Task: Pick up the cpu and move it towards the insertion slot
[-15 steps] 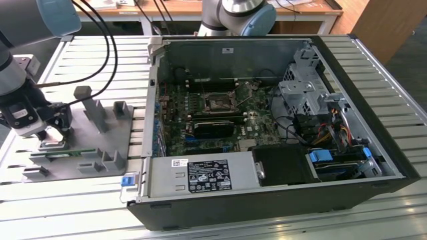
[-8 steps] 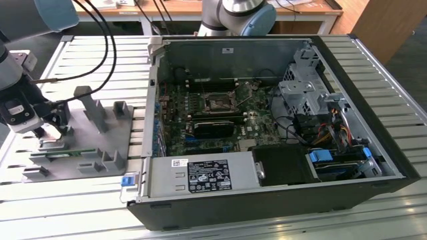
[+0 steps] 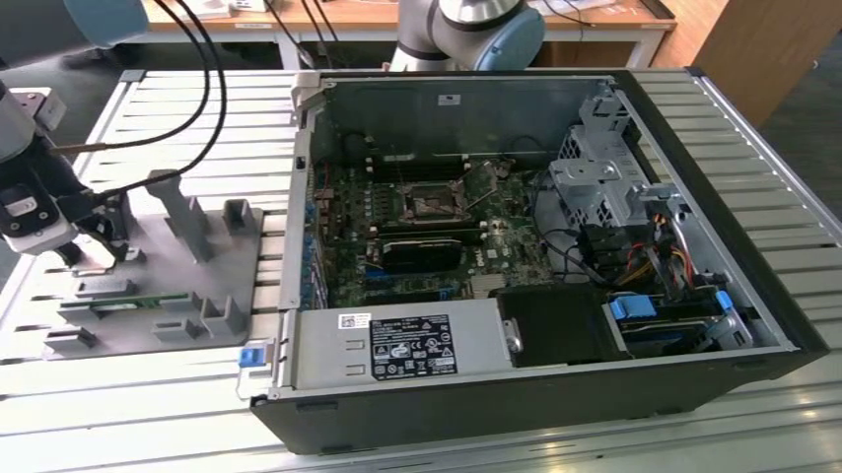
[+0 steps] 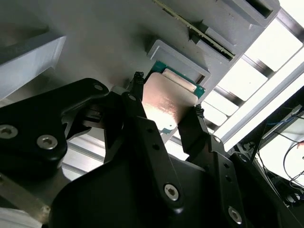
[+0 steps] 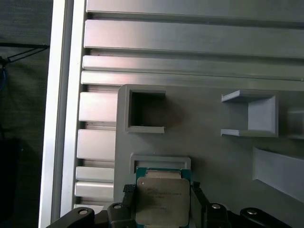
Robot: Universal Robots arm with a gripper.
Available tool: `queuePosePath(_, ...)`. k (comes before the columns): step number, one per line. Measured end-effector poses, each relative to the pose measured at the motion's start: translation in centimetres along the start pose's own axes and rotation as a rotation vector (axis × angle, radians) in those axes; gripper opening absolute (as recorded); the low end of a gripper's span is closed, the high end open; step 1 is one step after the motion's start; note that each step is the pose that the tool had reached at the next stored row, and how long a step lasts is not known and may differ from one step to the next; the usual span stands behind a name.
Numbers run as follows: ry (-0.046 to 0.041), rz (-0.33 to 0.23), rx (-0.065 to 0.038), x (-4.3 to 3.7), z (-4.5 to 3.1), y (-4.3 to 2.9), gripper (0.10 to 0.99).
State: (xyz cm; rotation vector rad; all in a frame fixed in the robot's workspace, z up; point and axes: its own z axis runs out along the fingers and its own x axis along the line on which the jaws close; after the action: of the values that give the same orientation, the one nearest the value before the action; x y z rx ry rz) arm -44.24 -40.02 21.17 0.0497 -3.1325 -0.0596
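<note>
Black gripper pinched the cpu by two opposite edges, probably to keep the silver lid clear of contact. The chip was at its shallow recess in the grey fixture, well apart from the insertion slot on the motherboard.

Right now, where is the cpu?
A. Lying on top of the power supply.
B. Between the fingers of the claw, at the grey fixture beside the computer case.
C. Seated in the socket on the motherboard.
B: in both wrist views the cpu sits between the fingers of the claw, over the grey fixture, which the exterior view shows outside the case.
</note>
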Motion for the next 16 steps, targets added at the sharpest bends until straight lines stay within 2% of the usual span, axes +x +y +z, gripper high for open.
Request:
queuePosePath(5,0.0002,0.000,0.000,0.00,-0.66,0.03,0.545)
queuePosePath(16,0.0001,0.000,0.000,0.01,-1.47,0.06,0.545)
